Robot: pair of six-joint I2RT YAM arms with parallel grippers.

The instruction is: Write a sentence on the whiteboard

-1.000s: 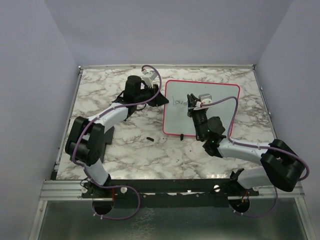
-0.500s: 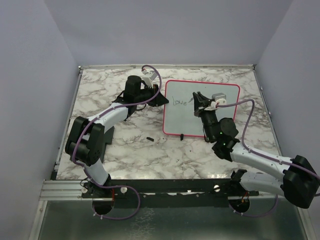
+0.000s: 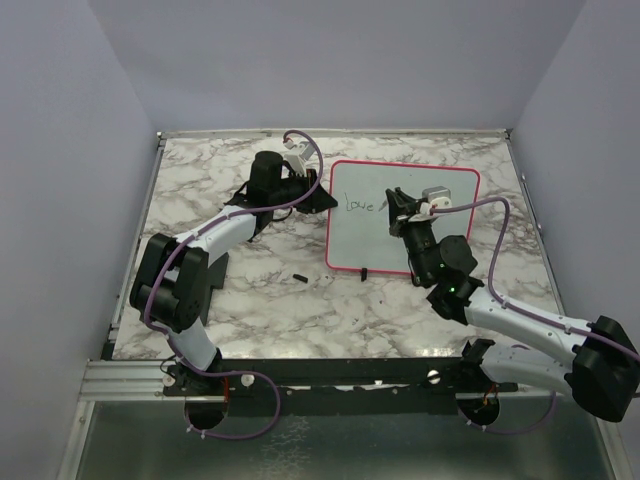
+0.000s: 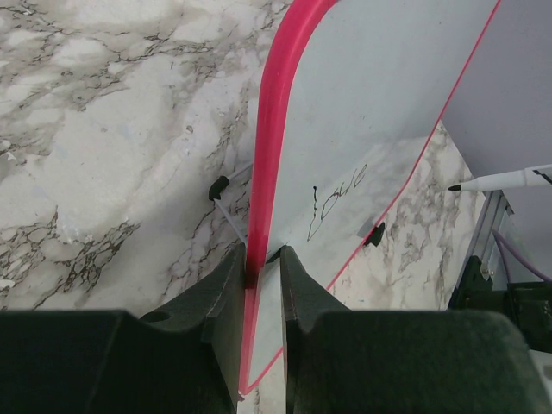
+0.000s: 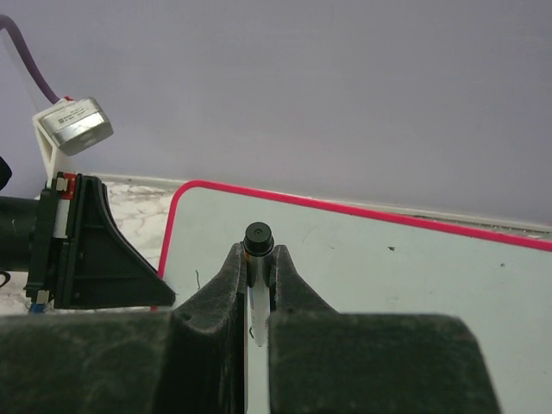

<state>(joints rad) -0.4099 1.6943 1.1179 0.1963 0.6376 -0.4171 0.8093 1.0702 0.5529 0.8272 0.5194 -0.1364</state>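
Marble-patterned table (image 3: 250, 290): fills the middle of the top view, enclosed by plain grey walls.

Whiteboard (image 3: 355, 240): white, with a thin red-pink frame and rounded corners, it sits right of centre in the upper half of the top view. It also fills the upper right of the left wrist view (image 4: 379, 78).

Left arm (image 3: 215, 235): runs from the lower left of the top view up to the board's left edge.

Right arm (image 3: 520, 320): runs from the lower right up over the board's right half.

Left gripper (image 3: 318, 195): the fingers are drawn in narrow and pinch the board's pink frame between them, clearest in its own wrist view (image 4: 261, 259).

Right gripper (image 3: 400, 205): the fingers are closed tight on the marker (image 5: 257, 237), which stands between them with its black end toward the camera in the right wrist view (image 5: 257, 259).

Marker tip: it shows at the right edge of the left wrist view (image 4: 504, 179), pointing left. Whether it touches the board cannot be told.

Sentence (image 3: 358, 204): only one dark handwritten word is on the board, near its left side, just left of the right gripper. It reads roughly "Love" and also shows in the left wrist view (image 4: 336, 203).

Small items:
- A black clip (image 3: 364, 271) sits on the board's lower edge.
- A loose black piece (image 3: 299, 275) lies on the marble just left of the board's lower corner — apart from it.
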